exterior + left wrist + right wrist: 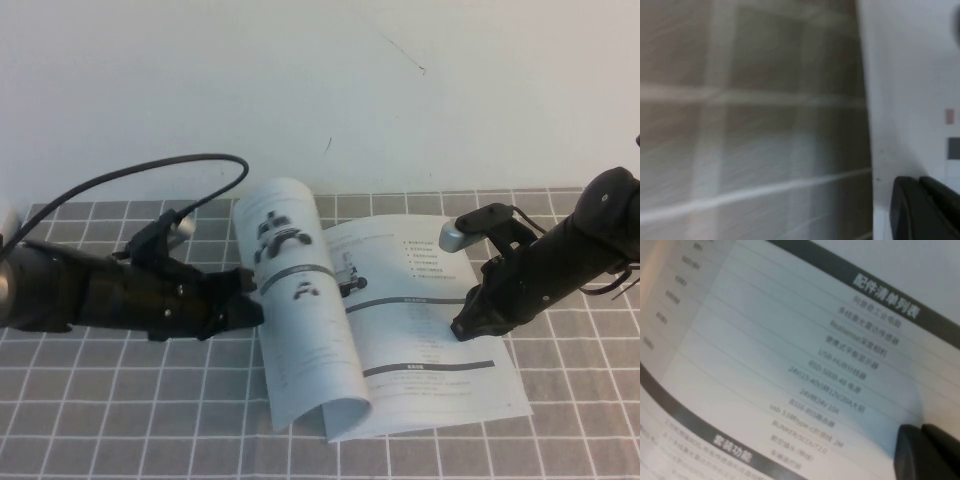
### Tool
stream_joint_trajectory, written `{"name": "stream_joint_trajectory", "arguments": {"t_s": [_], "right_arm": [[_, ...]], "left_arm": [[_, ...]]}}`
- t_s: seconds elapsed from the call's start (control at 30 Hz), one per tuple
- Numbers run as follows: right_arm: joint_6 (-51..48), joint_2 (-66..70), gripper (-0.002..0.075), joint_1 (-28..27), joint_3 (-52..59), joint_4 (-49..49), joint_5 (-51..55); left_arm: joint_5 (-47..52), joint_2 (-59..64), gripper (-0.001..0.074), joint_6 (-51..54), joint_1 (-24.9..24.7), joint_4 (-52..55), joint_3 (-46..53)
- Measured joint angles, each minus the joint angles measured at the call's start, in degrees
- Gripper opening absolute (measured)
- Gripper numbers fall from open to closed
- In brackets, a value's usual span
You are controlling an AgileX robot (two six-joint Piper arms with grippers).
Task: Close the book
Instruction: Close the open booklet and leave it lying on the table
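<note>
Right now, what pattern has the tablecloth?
Tablecloth: grey with white grid, best in high view. Left gripper at lifted page, right gripper on flat page.

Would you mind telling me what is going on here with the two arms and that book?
The two arms are closing a book that lies open on the checked table. The left gripper is at the outer edge of the left page, which is lifted and curls over toward the right side. The right gripper is down on the right page, apparently steadying it. The book is only partway folded, not yet closed.
</note>
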Motion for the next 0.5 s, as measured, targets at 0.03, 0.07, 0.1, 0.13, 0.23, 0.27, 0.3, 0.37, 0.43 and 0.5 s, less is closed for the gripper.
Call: {"name": "stream_joint_trajectory", "arguments": {"t_s": [0.03,0.07,0.1,0.13,0.23,0.27,0.3,0.37,0.43,0.5], "right_arm": [[0.0,0.0,-0.0003,0.0,0.0,0.0,0.0],[0.0,0.0,-0.0003,0.0,0.0,0.09,0.0],[0.0,0.0,-0.0003,0.0,0.0,0.09,0.0],[0.0,0.0,-0.0003,0.0,0.0,0.09,0.0],[0.0,0.0,-0.0003,-0.1,0.0,0.09,0.0],[0.0,0.0,-0.0003,-0.1,0.0,0.13,0.11],[0.0,0.0,-0.0003,-0.1,0.0,0.22,0.11],[0.0,0.0,-0.0003,-0.1,0.0,0.22,0.11],[0.16,0.0,-0.0003,-0.1,0.0,-0.05,0.11],[2.19,-0.37,-0.0003,-0.1,0.0,-1.9,-0.26]], "left_arm": [[1.28,0.0,-0.0002,2.91,0.0,-3.88,0.0],[3.33,0.0,-0.0002,6.52,0.0,-8.58,0.0],[5.77,0.0,-0.0002,10.13,0.0,-12.61,0.0],[7.79,0.0,-0.0002,13.69,-0.12,-14.87,0.0],[14.61,0.0,-0.0002,20.16,-0.33,-18.24,-0.93],[16.23,0.0,-0.0002,21.32,-0.48,-18.74,-1.49],[17.6,0.0,-0.0002,22.05,-0.48,-19.06,-2.03],[18.95,0.0,0.0,22.63,-0.48,-19.19,-2.82],[19.69,0.0,0.0016,23.42,-0.48,-19.19,-3.37],[20.12,0.0,0.0066,24.57,-0.48,-19.19,-3.63]]}}
